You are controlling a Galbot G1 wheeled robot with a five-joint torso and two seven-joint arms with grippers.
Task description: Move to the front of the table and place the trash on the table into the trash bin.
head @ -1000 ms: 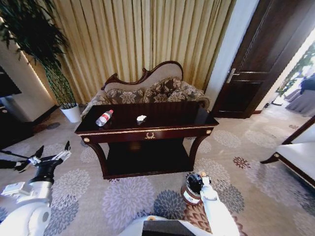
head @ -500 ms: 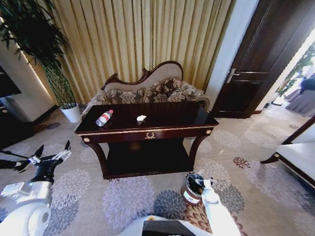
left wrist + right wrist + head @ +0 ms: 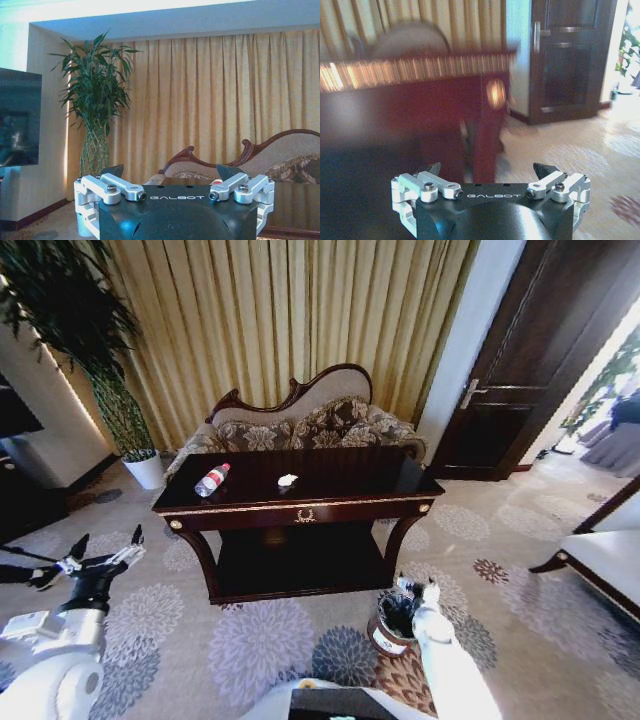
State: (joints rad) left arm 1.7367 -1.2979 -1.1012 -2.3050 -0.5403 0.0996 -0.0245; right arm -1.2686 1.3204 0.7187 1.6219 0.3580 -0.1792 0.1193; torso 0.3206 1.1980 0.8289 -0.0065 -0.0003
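Observation:
The table [image 3: 330,502] stands in front of me, dark and glossy with gold trim. On its top lie the trash: a clear bottle [image 3: 211,480] with a red cap at the left, and a white paper wad [image 3: 287,480] near the middle. The trash bin [image 3: 385,632] sits on the carpet by the table's right front leg, partly behind my right arm. My right gripper [image 3: 416,587] hangs over the bin's far rim, open and holding nothing [image 3: 489,170]. My left gripper [image 3: 105,545] is held low at the left, open and holding nothing [image 3: 170,172].
A floral carved sofa [image 3: 300,425] stands behind the table against gold curtains. A tall potted plant [image 3: 120,410] fills the left corner. A dark door [image 3: 520,390] is at the right, and a white furniture piece [image 3: 610,560] juts in from the right edge. Patterned carpet surrounds the table.
My right gripper has risen over the trash bin. The left arm and the things on the table have not moved.

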